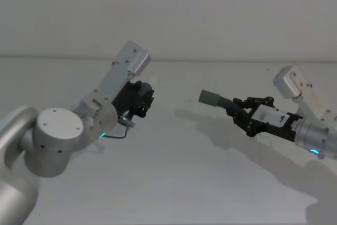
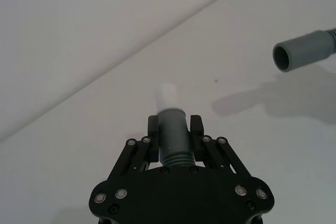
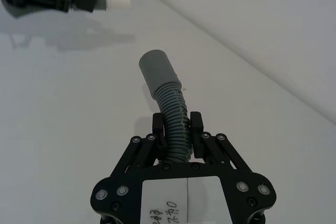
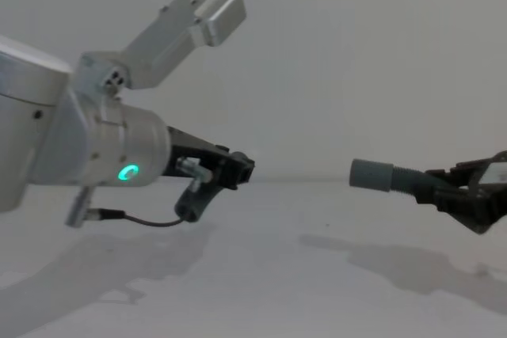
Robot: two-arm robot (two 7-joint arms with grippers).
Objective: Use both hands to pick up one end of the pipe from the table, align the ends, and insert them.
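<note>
Both pipe pieces are held above the white table (image 1: 174, 193). My left gripper (image 2: 175, 126) is shut on one dark ribbed piece (image 2: 173, 135), whose narrow whitish tip (image 2: 169, 94) sticks out past the fingers. My right gripper (image 3: 177, 123) is shut on the ribbed part of the other piece (image 3: 173, 114), its wide grey cuff (image 3: 156, 71) pointing toward the left gripper (image 1: 143, 98). In the head view the cuff (image 1: 210, 97) is apart from the left gripper, with a clear gap between the two ends. The chest view shows the cuff (image 4: 371, 174) level with the left gripper (image 4: 238, 170).
The table (image 4: 261, 290) carries only the arms' shadows. A plain pale wall (image 1: 210, 9) rises behind its far edge. The left arm's silver wrist with its green light (image 4: 127, 172) looms large at the chest view's left.
</note>
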